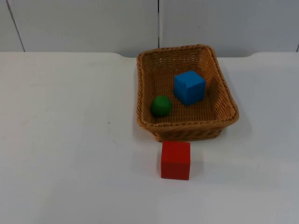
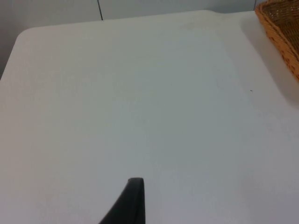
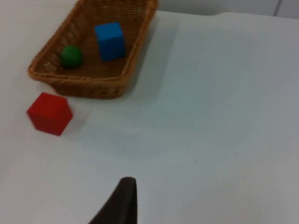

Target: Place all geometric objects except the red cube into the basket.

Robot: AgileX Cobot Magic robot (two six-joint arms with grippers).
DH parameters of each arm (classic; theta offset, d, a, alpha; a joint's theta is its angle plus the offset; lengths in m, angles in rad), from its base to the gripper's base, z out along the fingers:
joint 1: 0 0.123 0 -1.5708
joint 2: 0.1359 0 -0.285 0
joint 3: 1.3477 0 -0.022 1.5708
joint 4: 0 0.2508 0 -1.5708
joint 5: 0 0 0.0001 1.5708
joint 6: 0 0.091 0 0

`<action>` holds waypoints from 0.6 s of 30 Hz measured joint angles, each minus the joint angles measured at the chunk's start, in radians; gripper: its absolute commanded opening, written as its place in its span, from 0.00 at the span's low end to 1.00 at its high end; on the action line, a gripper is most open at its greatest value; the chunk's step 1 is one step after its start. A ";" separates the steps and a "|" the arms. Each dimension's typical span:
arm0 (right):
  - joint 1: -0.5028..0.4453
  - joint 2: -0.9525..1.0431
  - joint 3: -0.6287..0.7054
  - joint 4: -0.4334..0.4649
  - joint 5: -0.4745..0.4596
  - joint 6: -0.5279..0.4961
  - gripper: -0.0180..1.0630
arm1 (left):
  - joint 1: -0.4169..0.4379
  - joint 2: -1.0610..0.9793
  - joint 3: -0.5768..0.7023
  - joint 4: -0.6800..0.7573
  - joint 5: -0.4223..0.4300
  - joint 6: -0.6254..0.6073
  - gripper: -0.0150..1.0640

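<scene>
The basket (image 1: 186,128) stands near the tabletop's (image 1: 70,140) far edge and holds the blue cube (image 1: 189,87) and the green ball (image 1: 161,106). The red cube (image 1: 175,160) sits on the tabletop just beside the basket's near wall. The task appears complete: leave the red cube where it is. Left claw (image 2: 133,205) and right claw (image 3: 122,203) wait above bare tabletop; whether either is open cannot be told. No labels or writing are legible.

Basket (image 2: 280,32) rim on white table (image 2: 140,102)
</scene>
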 measured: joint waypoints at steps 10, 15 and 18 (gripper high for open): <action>-0.175 0.000 0.000 0.000 -0.005 0.000 0.99 | 0.000 0.000 0.000 0.000 0.000 0.000 0.99; -0.175 0.000 0.000 0.000 -0.006 0.002 0.99 | 0.000 0.000 0.000 0.000 0.000 -0.001 0.99; -0.175 0.000 0.000 0.000 -0.006 0.004 0.99 | 0.000 0.000 0.000 0.000 0.000 -0.001 0.99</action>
